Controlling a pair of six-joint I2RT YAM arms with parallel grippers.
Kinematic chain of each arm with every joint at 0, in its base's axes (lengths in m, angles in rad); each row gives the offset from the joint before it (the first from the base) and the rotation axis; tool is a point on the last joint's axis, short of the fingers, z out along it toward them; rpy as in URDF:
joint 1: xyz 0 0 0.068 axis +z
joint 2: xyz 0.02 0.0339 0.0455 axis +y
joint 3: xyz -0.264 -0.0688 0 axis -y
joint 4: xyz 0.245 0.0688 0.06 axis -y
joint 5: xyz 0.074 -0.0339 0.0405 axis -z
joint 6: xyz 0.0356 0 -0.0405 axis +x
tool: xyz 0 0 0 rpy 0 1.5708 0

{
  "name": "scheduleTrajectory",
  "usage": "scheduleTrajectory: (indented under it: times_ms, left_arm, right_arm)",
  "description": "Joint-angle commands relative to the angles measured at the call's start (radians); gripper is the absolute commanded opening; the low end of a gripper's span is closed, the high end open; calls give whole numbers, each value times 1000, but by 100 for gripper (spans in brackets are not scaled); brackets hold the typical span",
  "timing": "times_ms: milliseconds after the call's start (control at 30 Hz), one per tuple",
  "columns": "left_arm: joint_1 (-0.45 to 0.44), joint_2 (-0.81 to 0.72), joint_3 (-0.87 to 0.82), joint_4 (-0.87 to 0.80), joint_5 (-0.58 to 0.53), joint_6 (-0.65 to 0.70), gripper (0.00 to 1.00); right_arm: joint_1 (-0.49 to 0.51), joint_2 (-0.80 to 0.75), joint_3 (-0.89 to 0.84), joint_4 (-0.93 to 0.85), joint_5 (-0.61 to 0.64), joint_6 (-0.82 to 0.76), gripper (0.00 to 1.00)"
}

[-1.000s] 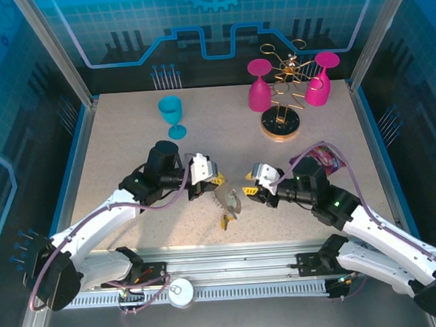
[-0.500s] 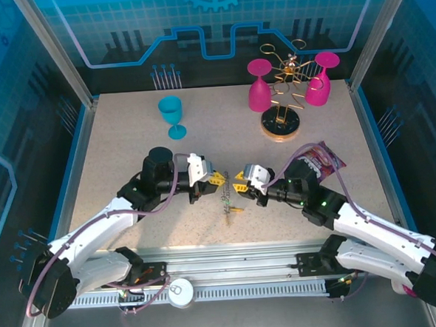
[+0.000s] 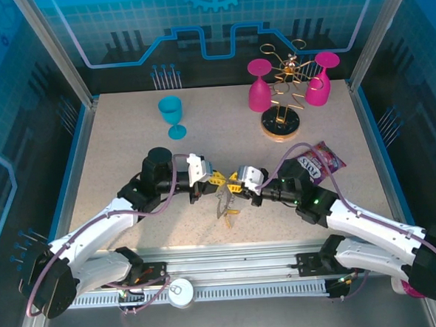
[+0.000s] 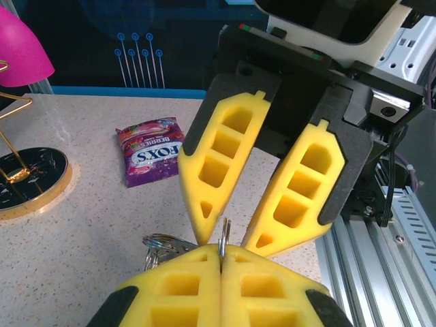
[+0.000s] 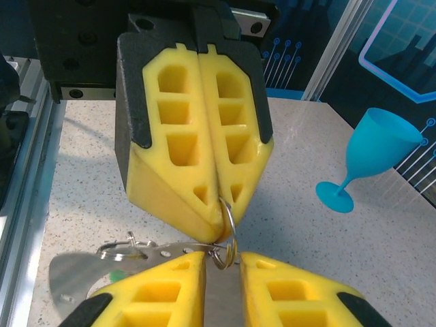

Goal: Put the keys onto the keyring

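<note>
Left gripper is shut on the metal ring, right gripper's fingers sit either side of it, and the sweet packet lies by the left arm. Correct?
Not quite: the top view shows the sweet packet by the right arm. The left gripper is shut on the metal ring, and the right gripper straddles it.

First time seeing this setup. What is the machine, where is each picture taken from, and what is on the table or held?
Two robot arms are bolted at the near edge of a table. One picture looks down from above; the other two come from a camera on each wrist. The left gripper is shut on the keyring, a thin metal ring, keys dangling below; the right gripper, jaws apart, straddles that ring. On the table: a blue goblet, a gold wire rack holding two pink goblets upside down, and a Fox's candy packet.
</note>
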Motion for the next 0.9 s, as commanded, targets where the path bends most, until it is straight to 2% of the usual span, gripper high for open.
scheduleTrajectory:
  times_ms: [0,100,367,500,767,867]
  left_arm:
    - [-10,-22,-14,47,58,6,0]
    - [-9,-22,-14,41,65,11,0]
    - [-11,-25,-7,-3,60,46,0]
    - [-11,-19,1,-33,69,55,0]
    - [-21,29,31,-66,151,46,15]
    - [-23,43,39,-83,181,55,8]
  right_arm:
    - [14,5,11,54,-21,-15,19]
    - [14,5,13,55,-24,-17,16]
    - [14,3,18,37,-40,-25,0]
    - [14,8,29,20,-71,-31,0]
    - [16,46,66,9,-125,-39,0]
    - [18,55,75,4,-127,-40,0]
